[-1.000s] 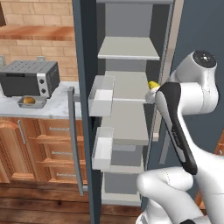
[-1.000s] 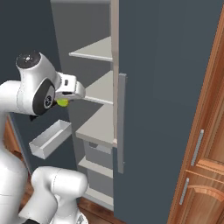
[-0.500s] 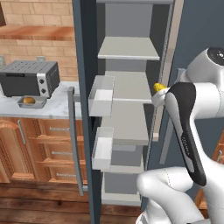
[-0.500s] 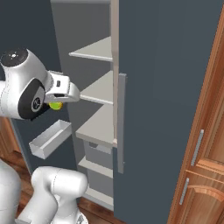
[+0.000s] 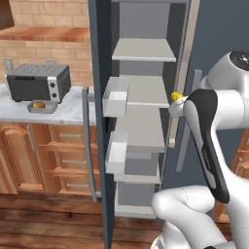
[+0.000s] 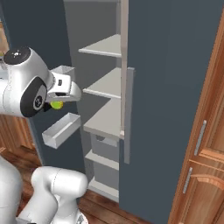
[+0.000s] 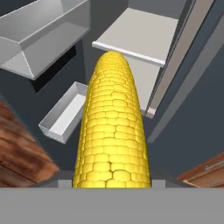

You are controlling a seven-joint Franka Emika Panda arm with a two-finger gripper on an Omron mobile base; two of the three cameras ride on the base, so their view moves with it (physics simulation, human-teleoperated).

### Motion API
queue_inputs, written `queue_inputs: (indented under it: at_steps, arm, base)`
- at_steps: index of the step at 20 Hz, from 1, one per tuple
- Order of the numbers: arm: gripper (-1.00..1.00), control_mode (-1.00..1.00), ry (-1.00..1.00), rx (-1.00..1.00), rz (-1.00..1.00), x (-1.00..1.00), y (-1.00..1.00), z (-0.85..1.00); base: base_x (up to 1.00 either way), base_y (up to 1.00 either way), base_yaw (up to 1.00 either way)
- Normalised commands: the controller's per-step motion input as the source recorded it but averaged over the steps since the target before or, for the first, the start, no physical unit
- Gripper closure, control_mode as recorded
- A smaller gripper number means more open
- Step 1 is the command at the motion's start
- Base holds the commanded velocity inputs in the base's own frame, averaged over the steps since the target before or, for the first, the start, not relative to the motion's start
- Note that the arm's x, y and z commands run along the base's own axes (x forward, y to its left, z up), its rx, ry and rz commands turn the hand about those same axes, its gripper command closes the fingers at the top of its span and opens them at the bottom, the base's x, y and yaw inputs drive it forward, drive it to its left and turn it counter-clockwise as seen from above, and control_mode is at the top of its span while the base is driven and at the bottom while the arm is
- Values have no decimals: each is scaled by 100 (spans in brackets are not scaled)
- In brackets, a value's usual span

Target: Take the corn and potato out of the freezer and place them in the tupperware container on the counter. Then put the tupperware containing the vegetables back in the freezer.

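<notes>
- Gripper (image 6: 59, 99): your hand sits in front of the open freezer, at the height of its middle shelves. It is pinching the corn; the finger tips themselves are hidden behind the cob in the hand view.
- Corn (image 7: 113, 127): a bright yellow knobbly cob, held lengthwise so it runs straight out from your hand. From the left base camera only its yellow end (image 5: 178, 97) peeks past the arm; from the right base camera a yellow-green bit (image 6: 56, 105) shows under the hand.
- Freezer (image 5: 100, 58): dark blue-grey, door swung open. Its pale grey shelves (image 5: 144, 50) lie just beyond the tip of the cob, stacked above and below your hand's level.
- Door bins (image 5: 115, 97): two white bins on the open door, one above the other, off to the side of your hand. In the hand view they sit left of the cob (image 7: 41, 33).
- Counter (image 5: 68, 112): marbled top over brown wooden drawers, well away from your hand, past the open door.
- Container (image 5: 41, 109): a small grey tray on that counter, just in front of the toaster oven (image 5: 38, 81).
- Potato (image 5: 38, 104): a golden-brown lump already lying in the container.
</notes>
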Motion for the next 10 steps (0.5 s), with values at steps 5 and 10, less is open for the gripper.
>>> queue_inputs:
  at_steps: [5, 10]
  arm:
    - [100, 100, 0, 0, 0, 0, 0, 0]
    - [100, 100, 0, 0, 0, 0, 0, 0]
  base:
    - [-97, 50, 17]
    - [-16, 100, 44]
